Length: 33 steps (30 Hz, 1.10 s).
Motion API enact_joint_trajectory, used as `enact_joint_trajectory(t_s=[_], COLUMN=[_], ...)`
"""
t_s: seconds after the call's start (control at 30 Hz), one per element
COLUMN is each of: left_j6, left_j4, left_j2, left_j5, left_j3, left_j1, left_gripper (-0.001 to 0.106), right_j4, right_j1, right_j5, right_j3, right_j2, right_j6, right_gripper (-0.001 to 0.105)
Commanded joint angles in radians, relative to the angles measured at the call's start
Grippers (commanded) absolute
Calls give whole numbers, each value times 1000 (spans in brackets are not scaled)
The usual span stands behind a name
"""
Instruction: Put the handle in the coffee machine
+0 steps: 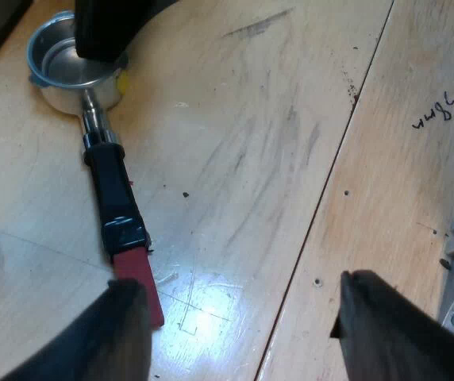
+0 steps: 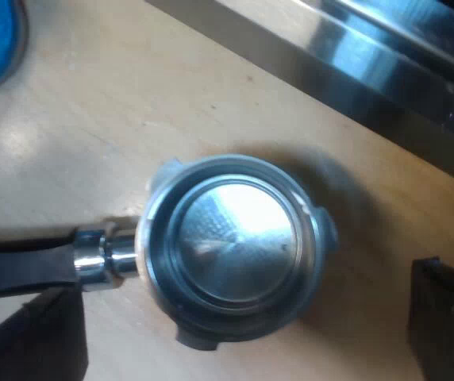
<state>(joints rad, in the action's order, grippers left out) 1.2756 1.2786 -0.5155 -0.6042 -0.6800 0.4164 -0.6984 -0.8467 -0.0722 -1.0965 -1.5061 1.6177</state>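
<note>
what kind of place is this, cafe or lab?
Probably a lab or workshop bench, not a cafe: scuffed wooden table with a handwritten mark, a metal holder lying loose, a steel edge nearby that may be the machine's.

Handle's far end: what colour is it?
Red end, after a black grip; best in the left wrist view.

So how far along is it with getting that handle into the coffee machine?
Nothing is done yet: the metal holder lies loose on the table, near the machine. In hand: the right gripper hangs open over its basket, a finger on each side; the left gripper is open near the handle's red end. Left to do: grip it, lift it and lock it into the machine's front.
</note>
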Motion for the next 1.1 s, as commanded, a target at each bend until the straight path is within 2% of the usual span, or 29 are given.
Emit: enact_joint_trajectory(t_s=[0.03, 0.47, 0.57, 1.1], left_j6=[-2, -2, -2, -2], left_j4=[3, 3, 3, 3], left_j2=[1, 1, 1, 1], left_j5=[1, 1, 1, 1], left_j3=[-7, -7, -5, -5], left_j1=[-1, -1, -1, -1], left_gripper=[55, 55, 55, 55], right_j4=[37, 94, 96, 136], right_j1=[4, 4, 4, 4], right_j5=[-23, -69, -69, -67], right_j3=[-5, -5, -5, -5], right_j2=[-11, -70, -88, -140], right_j6=[62, 121, 160, 190], right_gripper=[82, 82, 82, 82])
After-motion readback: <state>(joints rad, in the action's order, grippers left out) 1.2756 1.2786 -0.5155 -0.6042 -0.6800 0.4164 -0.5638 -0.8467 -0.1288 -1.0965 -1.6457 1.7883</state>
